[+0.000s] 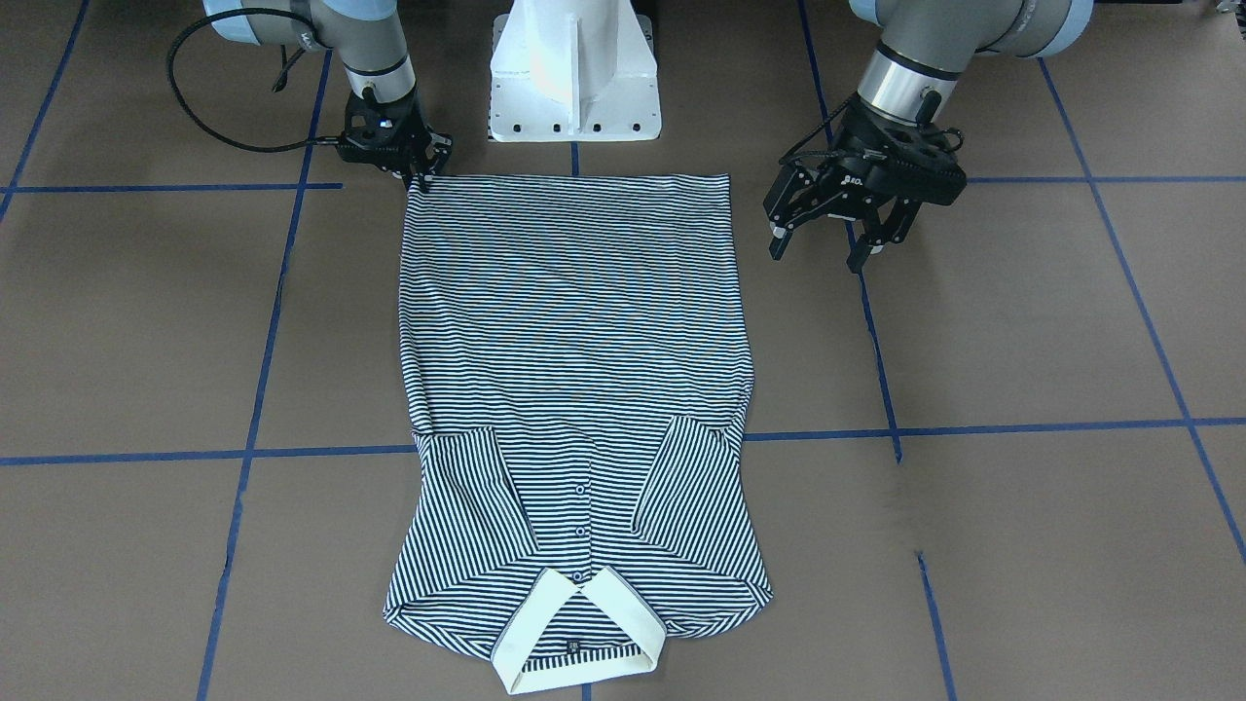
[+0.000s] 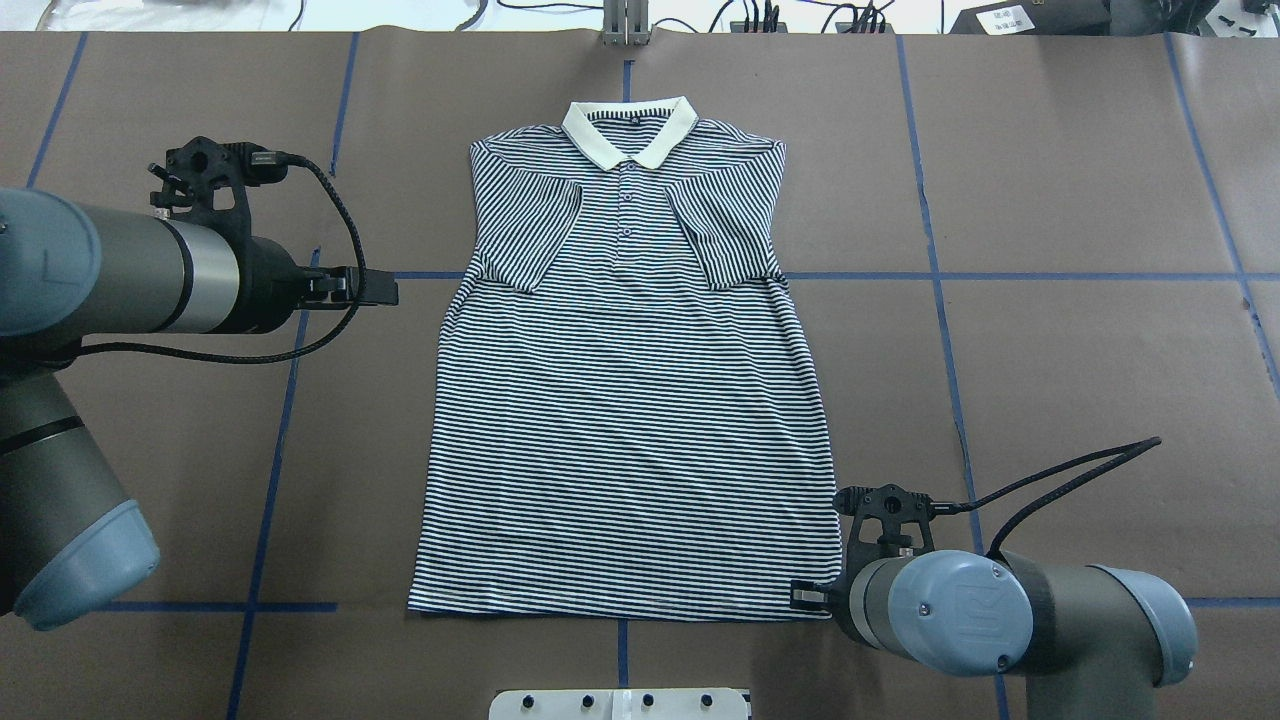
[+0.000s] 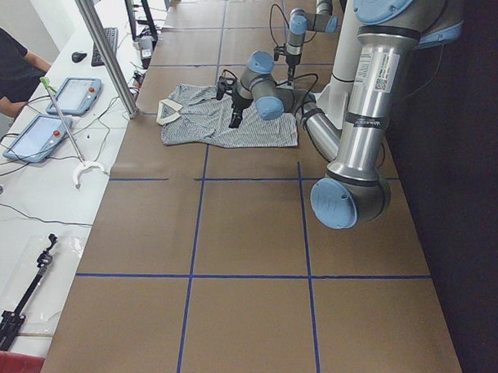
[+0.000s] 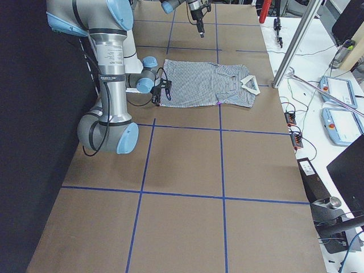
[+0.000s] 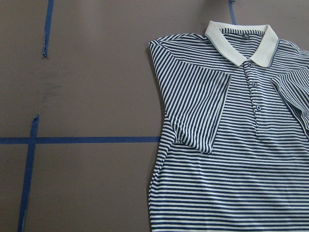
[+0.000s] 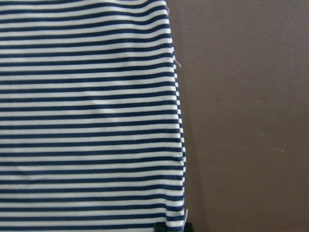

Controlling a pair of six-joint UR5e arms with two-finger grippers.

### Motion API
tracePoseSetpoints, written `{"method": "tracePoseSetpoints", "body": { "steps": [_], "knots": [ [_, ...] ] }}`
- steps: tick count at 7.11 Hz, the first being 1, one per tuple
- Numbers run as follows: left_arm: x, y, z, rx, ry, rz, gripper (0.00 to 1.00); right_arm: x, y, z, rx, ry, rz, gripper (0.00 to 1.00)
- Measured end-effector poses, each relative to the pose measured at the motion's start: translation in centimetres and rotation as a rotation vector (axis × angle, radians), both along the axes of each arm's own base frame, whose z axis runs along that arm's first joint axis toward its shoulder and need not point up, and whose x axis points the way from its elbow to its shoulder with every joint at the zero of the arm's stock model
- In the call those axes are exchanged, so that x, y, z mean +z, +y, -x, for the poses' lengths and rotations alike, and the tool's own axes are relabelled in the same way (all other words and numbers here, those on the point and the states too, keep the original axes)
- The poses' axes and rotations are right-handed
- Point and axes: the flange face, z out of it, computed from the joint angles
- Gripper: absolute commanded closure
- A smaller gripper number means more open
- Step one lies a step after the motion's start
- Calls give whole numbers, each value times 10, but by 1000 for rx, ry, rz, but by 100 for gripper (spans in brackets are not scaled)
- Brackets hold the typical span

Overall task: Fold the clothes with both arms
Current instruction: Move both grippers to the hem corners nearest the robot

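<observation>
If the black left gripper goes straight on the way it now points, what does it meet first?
Probably the folded sleeve of the navy-and-white striped polo shirt, or the brown table just beside it; depth is unclear.

Robotics lab: robot arms [image 3: 357, 109] on white pedestal [image 1: 574, 78], table [image 1: 1022, 321] gridded with blue tape [image 1: 973, 428], side bench [image 3: 22, 243] with tablets [image 3: 74, 94].

Navy-and-white striped polo shirt [image 1: 574, 321]: soft knit cloth, matt. Pale cream collar [image 1: 623, 608]: denser, smooth cloth. Brown table cover [image 1: 1022, 331]: matt, paper-like, faint scuffs. Blue tape lines [image 1: 973, 428]: slight gloss. Grey left arm [image 1: 910, 78], right arm [image 1: 375, 39]: satin metal. Light blue joint caps [image 2: 950, 610]: smooth plastic. White pedestal [image 1: 574, 78]: glossy paint.
</observation>
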Motion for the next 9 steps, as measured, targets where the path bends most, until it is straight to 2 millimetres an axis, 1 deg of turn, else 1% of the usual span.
{"method": "tracePoseSetpoints", "body": {
  "steps": [1,3,4,5,7,8,9],
  "knots": [
    [0,0,0,1,0,0,4,-3,0,-1,1,-7,-1,100],
    [-1,2,-4,-10,17,33,3,-18,-1,-12,5,-40,-6,100],
    [4,12,-14,-22,39,101,3,-28,-2,-19,10,-61,-9,100],
    [14,37,-35,-30,52,185,3,-35,-4,-25,17,-77,-11,100],
    [40,111,-96,-53,37,336,4,-45,-10,-37,32,-100,-15,100],
    [49,149,-122,-62,14,402,6,-50,-13,-43,37,-111,-15,100],
    [55,182,-142,-66,-15,454,6,-52,-15,-45,41,-116,-14,100]
  ]
}}
